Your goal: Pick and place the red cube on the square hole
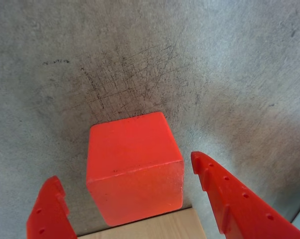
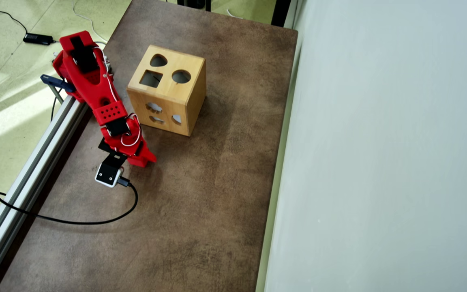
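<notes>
Between the spread fingers of the red plastic two-finger gripper (image 1: 127,199), seen from the wrist view, the small bright-red cube (image 1: 135,167) sits on the scratched grey-brown table (image 1: 215,64), untouched and framed for a pinch, well apart from the dark square hole (image 2: 151,78) atop the light wooden shape-sorter box (image 2: 167,91).

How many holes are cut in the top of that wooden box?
3: a heart-shaped hole at the far edge, the square hole nearest the arm, and a round hole right of it. The sides carry more.

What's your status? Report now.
Gripper open, fingers either side of red cube, not touching. Cube on table. Square hole unobstructed.
</notes>
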Controlling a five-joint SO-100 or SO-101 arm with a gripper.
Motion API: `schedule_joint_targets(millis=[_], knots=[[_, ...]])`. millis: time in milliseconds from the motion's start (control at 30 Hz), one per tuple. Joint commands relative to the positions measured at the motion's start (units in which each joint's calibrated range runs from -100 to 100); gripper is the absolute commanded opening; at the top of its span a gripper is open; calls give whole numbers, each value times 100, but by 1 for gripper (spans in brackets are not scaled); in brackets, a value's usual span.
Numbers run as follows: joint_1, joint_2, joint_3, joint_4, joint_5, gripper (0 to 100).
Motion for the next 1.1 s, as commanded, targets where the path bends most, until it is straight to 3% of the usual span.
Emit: schedule_joint_targets(millis=[0,133,500,800,1067], knots=[[-63,-58,-128,-36,-20,33],[-144,-58,-128,-36,-24,26],[-233,-58,-128,-36,-24,23],[-233,-58,-128,-36,-24,7],[-189,-151,-48,69,-24,5]])
